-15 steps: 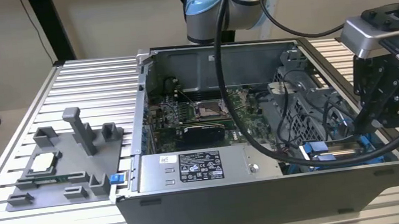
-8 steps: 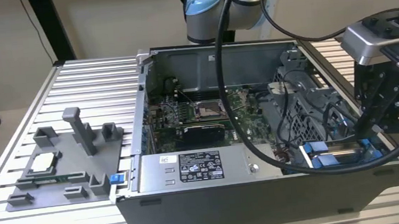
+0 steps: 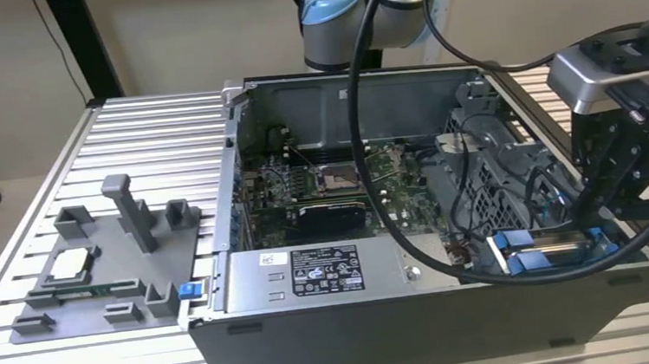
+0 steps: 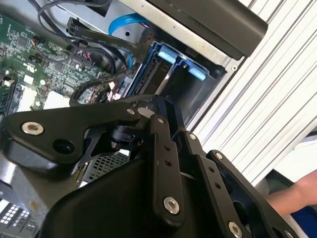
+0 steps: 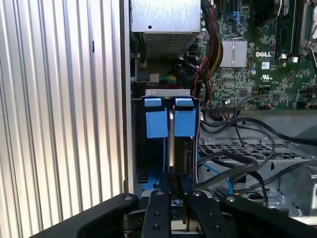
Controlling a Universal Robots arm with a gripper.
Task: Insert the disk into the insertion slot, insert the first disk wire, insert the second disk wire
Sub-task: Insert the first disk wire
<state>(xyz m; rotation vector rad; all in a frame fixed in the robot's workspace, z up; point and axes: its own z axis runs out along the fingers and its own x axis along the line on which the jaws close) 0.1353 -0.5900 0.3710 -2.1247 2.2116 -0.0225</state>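
My gripper (image 3: 613,227) hangs over the insertion slot (image 3: 530,253), the grey bay with blue fittings (image 5: 156,121) at the open case's corner on the exterior view's right. Its fingers (image 5: 161,198) stand close together, shut on nothing. A thin silver edge, part of the bay, runs between the two blue fittings. In the second wrist view the gripper (image 4: 151,101) holds nothing at the slot's mouth (image 4: 198,94). A blue cable (image 4: 124,22) and black cables (image 5: 247,158) lie loose beside the bay; which are the disk wires I cannot tell.
A grey labelled power supply box (image 3: 320,274) sits along the case's near wall, with the motherboard (image 3: 324,182) behind it. A perforated cage (image 5: 247,146) borders the bay. A grey parts fixture (image 3: 99,269) stands on the slatted table (image 3: 147,135). A person's hand (image 4: 297,196) shows beyond the table.
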